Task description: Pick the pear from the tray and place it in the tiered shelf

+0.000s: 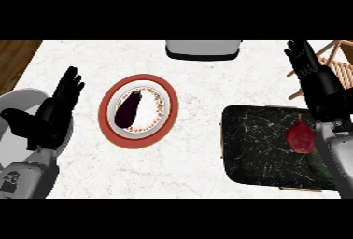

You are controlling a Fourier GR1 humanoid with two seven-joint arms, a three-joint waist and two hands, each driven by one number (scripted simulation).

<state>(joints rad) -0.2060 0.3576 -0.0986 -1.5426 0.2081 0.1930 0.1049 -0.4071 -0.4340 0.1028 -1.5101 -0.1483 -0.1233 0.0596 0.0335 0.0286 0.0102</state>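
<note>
- pear [300, 137]: dark red, stem up, lying on the black marbled tray [262, 149] near its middle.
- right hand [314, 74]: fingers straight and apart, holding nothing; it sits at 12 o'clock from the pear, over the worktop [207, 79] just past the tray's far edge.
- right forearm [341, 154] runs along the tray's 3 o'clock side, just beside the pear; it hides part of a green item [318, 164] at the pear's 5 o'clock. Can't tell what that item is.
- tiered shelf [339, 63]: wooden slats, cut off by the frame at 2 o'clock, directly behind the right hand.
- red-rimmed plate [138, 111] at centre-left holds a dark eggplant [129, 110]; well apart from the tray, bare worktop between them.
- grey appliance [203, 49] at the 12 o'clock edge, clear of the tray.
- left hand [55, 109]: open, fingers up, resting at 9 o'clock over a grey bowl-like rim [21, 100].
- worktop edge shows at 10 o'clock, wood floor [15, 56] beyond it.
- open worktop: the strip between plate and tray, and the band from appliance to shelf.
</note>
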